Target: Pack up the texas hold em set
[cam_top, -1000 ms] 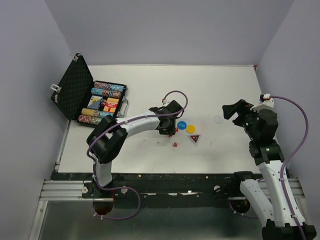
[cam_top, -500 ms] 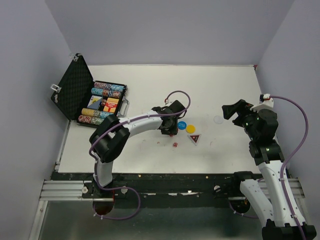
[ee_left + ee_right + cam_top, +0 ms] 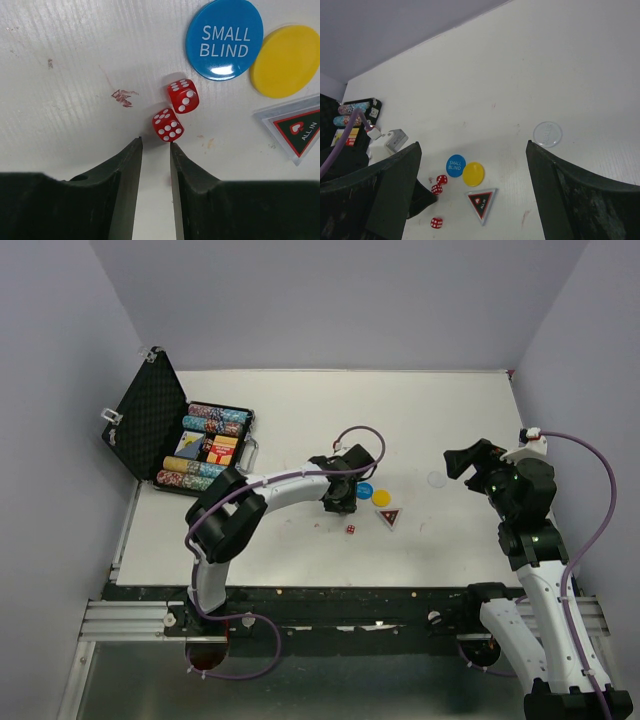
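Observation:
The black case (image 3: 128,430) lies open at the far left, with rows of multicoloured chips (image 3: 205,445) inside. Two red dice (image 3: 168,125) lie side by side just past my left gripper (image 3: 155,142), which is open by a narrow gap with nothing between its fingers. The nearer die touches the right fingertip (image 3: 172,147). A third die (image 3: 351,530) lies apart. The blue SMALL BLIND disc (image 3: 224,39), yellow disc (image 3: 285,61) and triangular ALL IN token (image 3: 297,131) lie close by. My right gripper (image 3: 472,145) hangs wide open above the table, holding nothing.
A clear dealer disc (image 3: 437,480) lies on the white table (image 3: 300,410) between the two arms. Grey walls close in the table at the back and sides. The left arm (image 3: 280,485) stretches across the middle of the table.
My left gripper has edged a little to the right, closer to the two dice. The right arm has not moved.

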